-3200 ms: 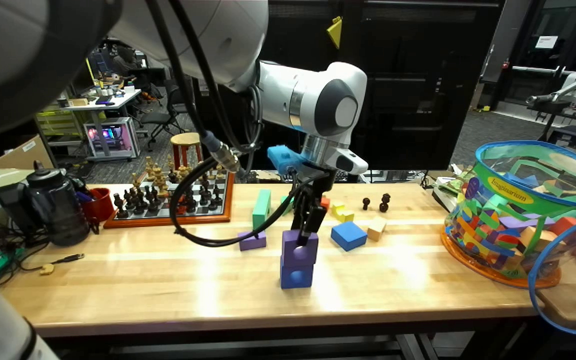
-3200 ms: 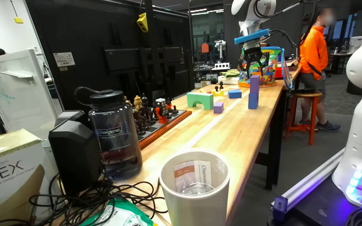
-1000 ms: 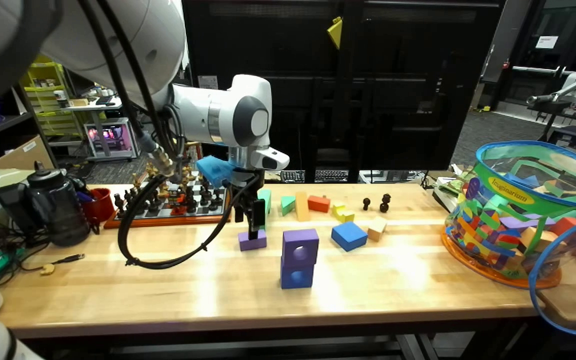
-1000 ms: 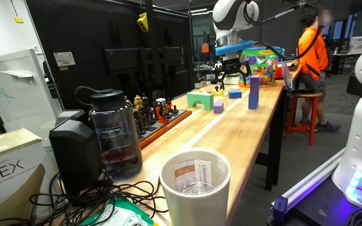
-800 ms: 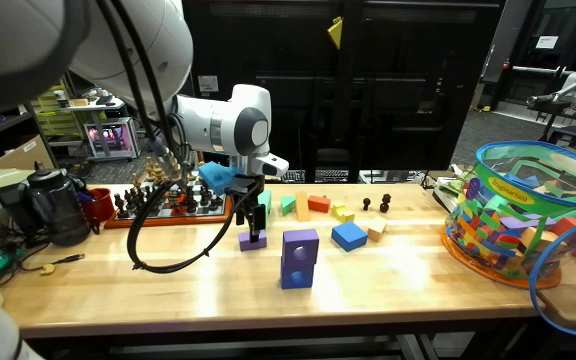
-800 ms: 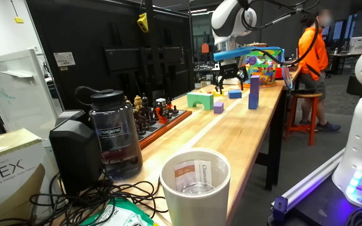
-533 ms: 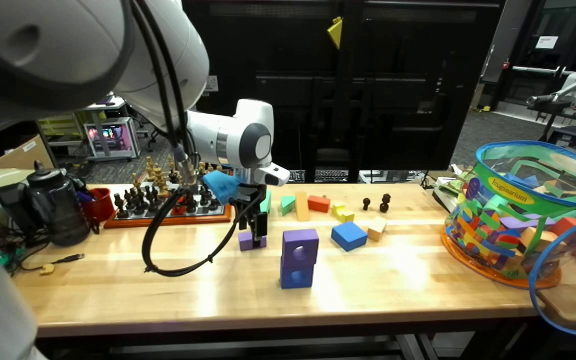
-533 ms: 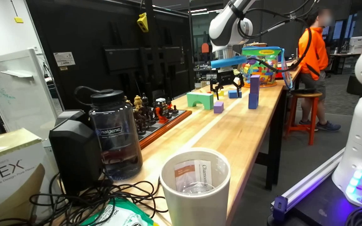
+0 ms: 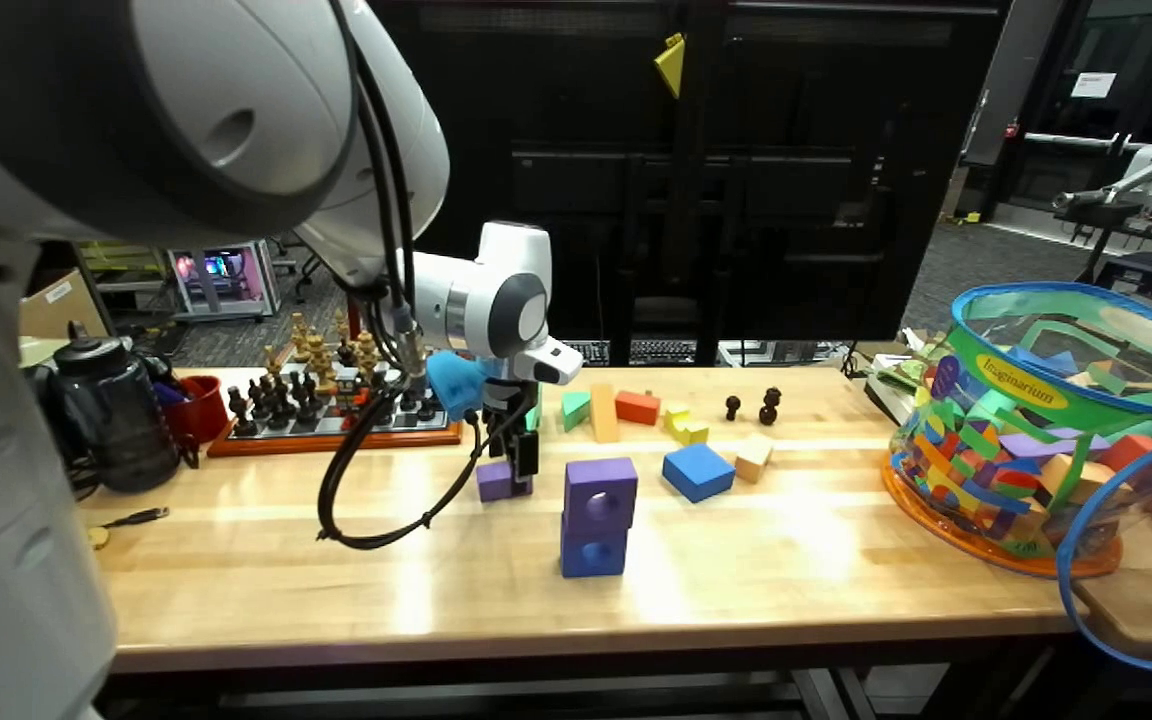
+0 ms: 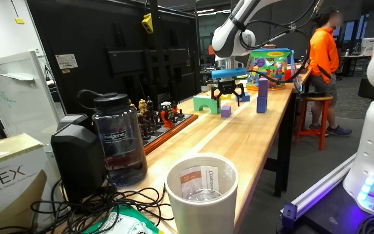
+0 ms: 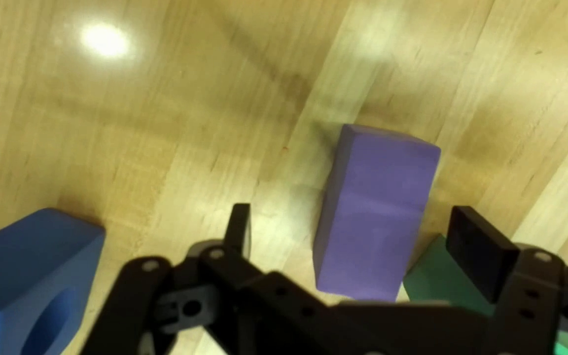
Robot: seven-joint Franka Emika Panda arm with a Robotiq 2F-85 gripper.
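Observation:
A small purple block (image 11: 382,212) lies on the table, seen in the wrist view between the two fingers of my gripper (image 11: 353,217). Those fingers stand wide apart, and wood shows on both sides of the block, so nothing is held. In an exterior view the gripper (image 10: 228,106) hovers low over the purple block (image 10: 225,111). The green arch block (image 10: 205,101) stands close by; its corner (image 11: 446,276) shows beneath the right-hand finger in the wrist view. Nearer the table's front, another purple block (image 9: 601,475) rests on a blue block (image 9: 576,562), both with round hollows.
A blue flat block (image 9: 698,472), a wooden block (image 9: 753,458), yellow (image 9: 686,427), red (image 9: 638,407) and tan (image 9: 604,413) pieces lie around. A chessboard (image 9: 396,438) sits to one side, with a bottle (image 9: 106,420). A clear bag of blocks (image 9: 1028,377) stands at the far end.
From above the purple-and-blue stack, my open gripper has moved away to the small purple block and come down over it. The stack and loose blocks stayed put.

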